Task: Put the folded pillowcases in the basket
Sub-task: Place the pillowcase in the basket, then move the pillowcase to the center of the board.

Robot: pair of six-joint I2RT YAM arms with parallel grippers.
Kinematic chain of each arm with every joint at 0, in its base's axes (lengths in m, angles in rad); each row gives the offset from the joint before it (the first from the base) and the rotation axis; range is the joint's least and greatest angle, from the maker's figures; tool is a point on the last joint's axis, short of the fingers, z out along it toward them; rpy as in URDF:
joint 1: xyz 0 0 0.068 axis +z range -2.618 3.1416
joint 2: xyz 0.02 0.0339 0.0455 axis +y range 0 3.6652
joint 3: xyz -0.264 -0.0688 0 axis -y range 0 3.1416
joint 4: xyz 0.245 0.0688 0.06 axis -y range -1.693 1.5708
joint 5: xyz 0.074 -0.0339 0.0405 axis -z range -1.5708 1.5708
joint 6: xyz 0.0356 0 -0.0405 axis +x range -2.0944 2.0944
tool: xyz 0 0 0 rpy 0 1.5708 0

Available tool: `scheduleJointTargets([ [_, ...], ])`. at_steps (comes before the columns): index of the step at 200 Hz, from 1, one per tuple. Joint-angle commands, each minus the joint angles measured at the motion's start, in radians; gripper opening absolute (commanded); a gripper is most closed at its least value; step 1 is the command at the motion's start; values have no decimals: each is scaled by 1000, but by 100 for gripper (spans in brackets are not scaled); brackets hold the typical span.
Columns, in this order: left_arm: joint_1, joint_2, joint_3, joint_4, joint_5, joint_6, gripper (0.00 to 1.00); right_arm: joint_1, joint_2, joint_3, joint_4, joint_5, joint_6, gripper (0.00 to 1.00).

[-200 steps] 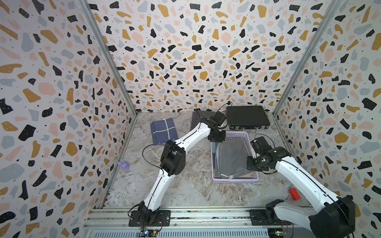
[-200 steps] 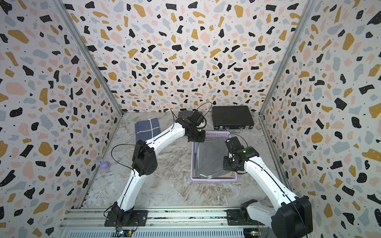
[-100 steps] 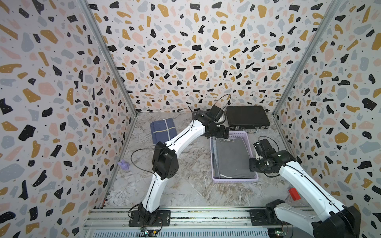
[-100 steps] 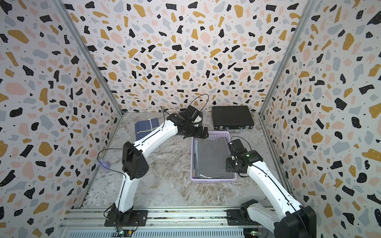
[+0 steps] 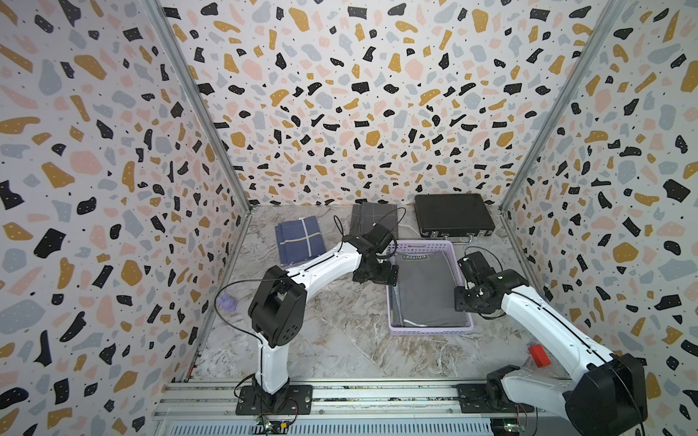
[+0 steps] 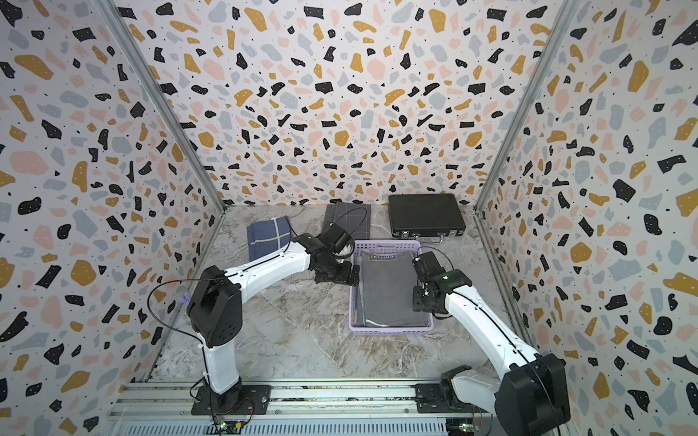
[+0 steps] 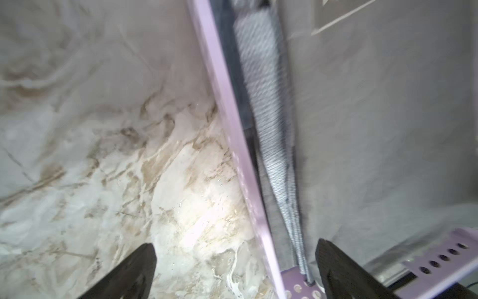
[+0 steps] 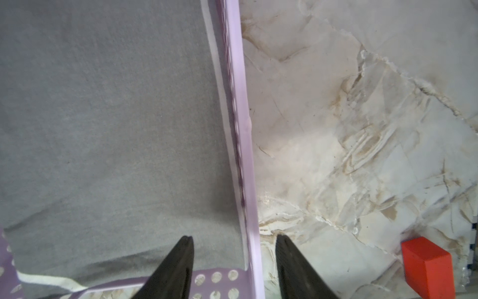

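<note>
Inside the basket (image 5: pixel 430 330), folded pillowcase (image 5: pixel 428 290) lying flat, left gripper (image 7: pixel 235 246) spread wide over one rim, right gripper (image 8: pixel 234 238) parted over the opposite rim

Left wrist view blurred; basket (image 7: pixel 231 129) and pillowcase (image 7: pixel 375 129) run off its edges. Label (image 5: pixel 414 256) lettering too small to read. Small purple thing (image 5: pixel 227 302): unidentifiable.

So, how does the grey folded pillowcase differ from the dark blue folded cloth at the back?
Colour: the grey pillowcase is plain, with a small printed label at its far end; the blue cloth carries light crossing stripes.
Place: the grey pillowcase lies inside the lilac basket; the blue cloth lies on the bare table.
Size: as folded, the grey pillowcase looks larger than the blue cloth.
Both are folded flat into rectangles.
</note>
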Motion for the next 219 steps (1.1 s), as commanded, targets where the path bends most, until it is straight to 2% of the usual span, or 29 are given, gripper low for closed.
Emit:
scheduleJointTargets([
  [1,-4,-17,-22,109,17,-32,99,-3,12,-6,21,10,25,56],
  [32,-15,-35,-52,139,23,-42,98,-3,8,-32,32,15,32,56],
  [59,19,-159,-59,107,-121,28,100,-3,-43,-34,19,4,33,56],
  [80,147,-220,-34,50,-152,51,100,-3,-90,-15,9,-28,33,57],
  [100,316,-209,14,0,-173,57,100,4,-118,-8,58,-162,22,59],
  [121,489,-139,54,-8,-163,32,99,49,-119,30,85,-213,7,60],
  [143,603,-16,142,-42,-133,18,99,81,-100,89,102,-247,-17,60],
  [185,662,282,431,-208,-147,43,100,108,-49,154,148,-301,-39,59],
  [219,670,417,517,-234,-124,43,100,114,-14,126,194,-332,-40,58],
])
